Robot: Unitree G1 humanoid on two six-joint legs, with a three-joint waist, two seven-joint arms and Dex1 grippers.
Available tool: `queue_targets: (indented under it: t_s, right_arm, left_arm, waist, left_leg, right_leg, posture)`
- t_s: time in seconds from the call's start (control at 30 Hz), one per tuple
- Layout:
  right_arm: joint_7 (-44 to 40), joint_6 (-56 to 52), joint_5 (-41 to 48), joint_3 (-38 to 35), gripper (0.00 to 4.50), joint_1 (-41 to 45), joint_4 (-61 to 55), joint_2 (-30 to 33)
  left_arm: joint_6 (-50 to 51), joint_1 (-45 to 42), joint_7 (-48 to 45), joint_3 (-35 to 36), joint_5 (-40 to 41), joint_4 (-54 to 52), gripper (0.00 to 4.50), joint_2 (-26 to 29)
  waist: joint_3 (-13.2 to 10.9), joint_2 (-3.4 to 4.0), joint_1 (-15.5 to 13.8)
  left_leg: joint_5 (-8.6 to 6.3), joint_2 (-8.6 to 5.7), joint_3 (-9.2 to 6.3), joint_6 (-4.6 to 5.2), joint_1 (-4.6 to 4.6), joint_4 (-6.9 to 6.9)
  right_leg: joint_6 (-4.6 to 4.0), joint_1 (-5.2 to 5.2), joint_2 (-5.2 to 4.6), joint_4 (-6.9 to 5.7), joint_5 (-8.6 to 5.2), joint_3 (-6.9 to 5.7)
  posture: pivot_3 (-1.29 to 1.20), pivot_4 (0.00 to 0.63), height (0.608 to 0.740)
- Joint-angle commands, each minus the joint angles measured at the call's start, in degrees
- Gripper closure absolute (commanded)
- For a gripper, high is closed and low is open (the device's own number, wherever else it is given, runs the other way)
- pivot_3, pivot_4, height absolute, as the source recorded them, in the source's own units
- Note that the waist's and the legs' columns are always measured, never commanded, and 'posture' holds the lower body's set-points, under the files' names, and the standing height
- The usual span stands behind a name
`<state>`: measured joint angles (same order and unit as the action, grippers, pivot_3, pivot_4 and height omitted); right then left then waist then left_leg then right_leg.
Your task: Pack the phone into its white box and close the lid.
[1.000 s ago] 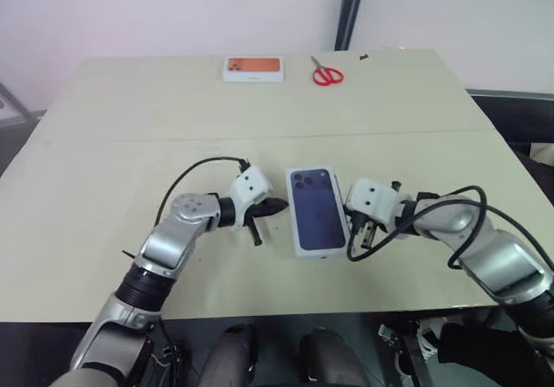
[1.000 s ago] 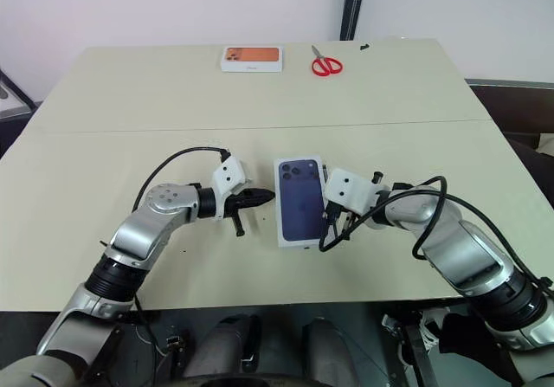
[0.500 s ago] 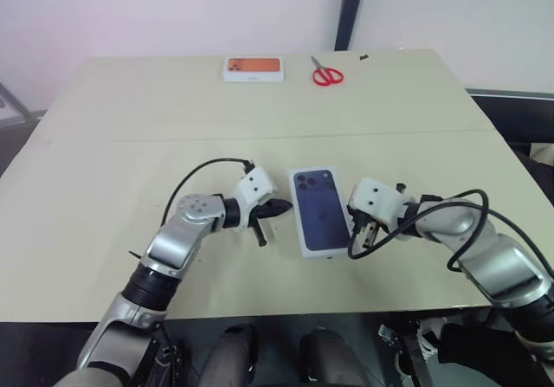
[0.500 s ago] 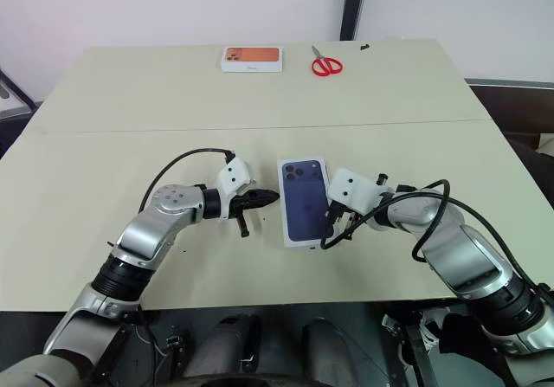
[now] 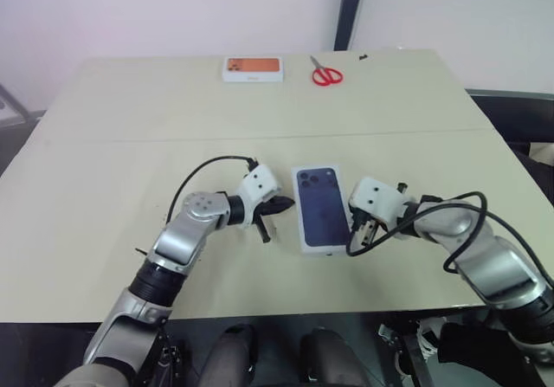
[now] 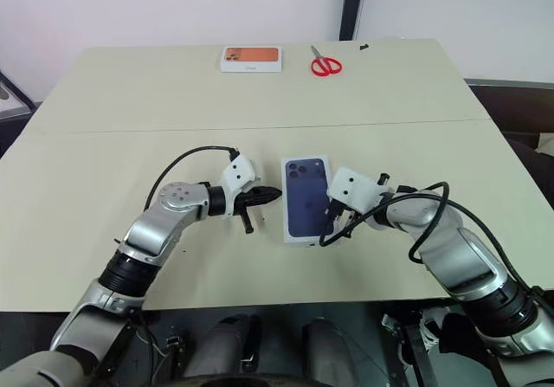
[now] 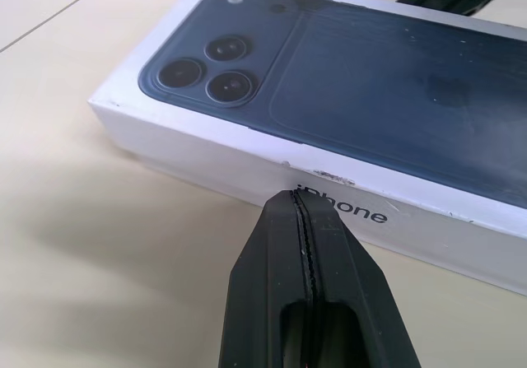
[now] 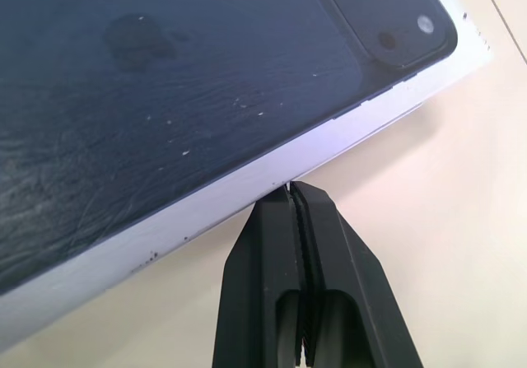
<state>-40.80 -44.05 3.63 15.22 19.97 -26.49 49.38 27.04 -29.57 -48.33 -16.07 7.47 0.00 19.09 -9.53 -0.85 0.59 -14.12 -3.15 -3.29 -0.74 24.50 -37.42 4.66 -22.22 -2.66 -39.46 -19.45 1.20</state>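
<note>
Item 1, the lid [image 5: 320,208]: white cover printed with a dark blue phone picture, three lenses showing at the far corner. It lies flat on the near half of the worktop [image 5: 130,145], seated over the white box so that only white side walls show. One long wall carries lettering toward the left arm. The phone itself cannot be seen.

Item 2, left pincer [image 5: 282,204]: black fingers pressed together, holding nothing. It sits just beside the lid's left long wall, and in the left wrist view the tip [image 7: 298,197] stands against that wall below the lettering; whether it touches cannot be told for sure.

Item 3, right pincer [image 5: 352,221]: fingers pressed together, holding nothing. It lies at the lid's right long wall, opposite the left pincer. In the right wrist view the tip [image 8: 292,188] meets the lower edge of the white wall.

Item 4, scissors [image 5: 326,74]: red handles, lying well beyond the lid at the far edge of the worktop.

Item 5, white box with an orange picture [image 5: 254,68]: flat, closed, well beyond the lid, just left of the scissors.

Item 6, worktop: pale beige, with a seam running across beyond the lid.
</note>
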Motion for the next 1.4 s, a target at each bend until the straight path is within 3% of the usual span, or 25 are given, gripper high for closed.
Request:
queue_targets:
  t_s: [0.03,1.17,1.4]
  right_arm:
    - [-0.36,0.63,0.37,-1.29,4.44,0.53,-1.42,-1.19]
    - [0.71,0.29,-2.34,-2.18,4.44,-1.09,1.97,-3.43]
    - [-2.5,1.96,-0.64,-7.07,4.44,-3.21,0.03,0.63]
  left_arm:
    - [-0.85,-1.41,-0.29,0.07,1.12,-1.29,4.5,-1.02]
    - [-0.6,0.83,1.31,-0.08,0.72,-0.4,4.5,-1.66]
    - [-0.42,0.79,1.17,0.27,0.91,-0.86,4.5,-1.38]
  waist:
    - [0.0,0.0,-0.01]
    - [0.01,0.0,-0.06]
    - [0.01,0.0,-0.25]
  left_leg:
    - [0.01,0.0,0.0,-0.01,0.0,-0.01]
    - [0.02,-0.01,0.0,-0.03,0.0,-0.02]
    - [0.02,-0.02,0.0,-0.04,0.0,-0.04]
  right_leg:
    - [0.0,0.0,0.0,0.0,0.0,0.0]
    - [0.0,0.01,0.0,-0.02,0.0,0.0]
    - [0.0,0.01,0.0,-0.02,0.0,0.0]
  posture:
    - [0.0,0.15,0.74]
    - [0.0,0.15,0.74]
    - [0.0,0.15,0.74]
